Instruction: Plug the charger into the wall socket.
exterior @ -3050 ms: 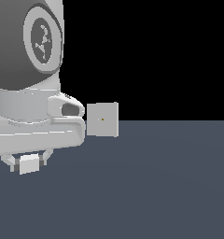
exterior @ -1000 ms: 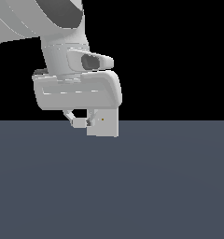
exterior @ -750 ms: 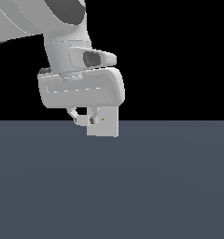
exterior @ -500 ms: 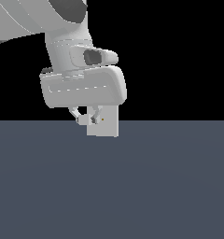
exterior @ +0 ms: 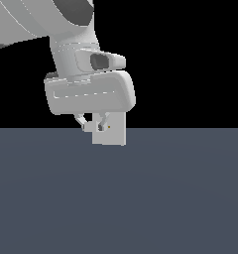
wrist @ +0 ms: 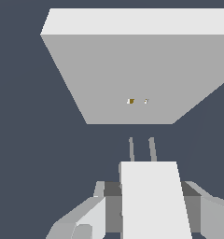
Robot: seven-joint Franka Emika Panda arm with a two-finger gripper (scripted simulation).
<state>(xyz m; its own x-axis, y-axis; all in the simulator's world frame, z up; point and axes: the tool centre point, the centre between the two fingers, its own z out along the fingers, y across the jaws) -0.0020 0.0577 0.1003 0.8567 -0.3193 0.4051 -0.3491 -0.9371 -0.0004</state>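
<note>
In the exterior view the arm (exterior: 66,39) reaches in from the upper part of the exterior view's left, its broad pale hand housing hanging just above the dark grey floor (exterior: 141,198). Below the housing the gripper (exterior: 92,124) points down, its two slim fingers (exterior: 104,120) angled toward each other around a small pale shape that is too small here to make out clearly. Right behind and partly covered by the fingers stands the wall socket (exterior: 115,135), an upright light-grey square plate with a tiny orange dot showing beside one finger; its lower edge hangs clear above the floor. In the wrist view the charger (wrist: 151,200) fills the near part of the picture as a plain white block, clamped between the two grey fingers (wrist: 97,210) that press on its opposite sides. Two thin grey prongs (wrist: 142,149) stick out of the charger's front end toward the wall socket (wrist: 132,74), whose flat grey face lies just ahead. The prong tips stop short of the plate, with a strip of dark floor visible between them and its edge. On the plate's face sit two tiny marks side by side, one orange and one pale, roughly in line with the prongs.
</note>
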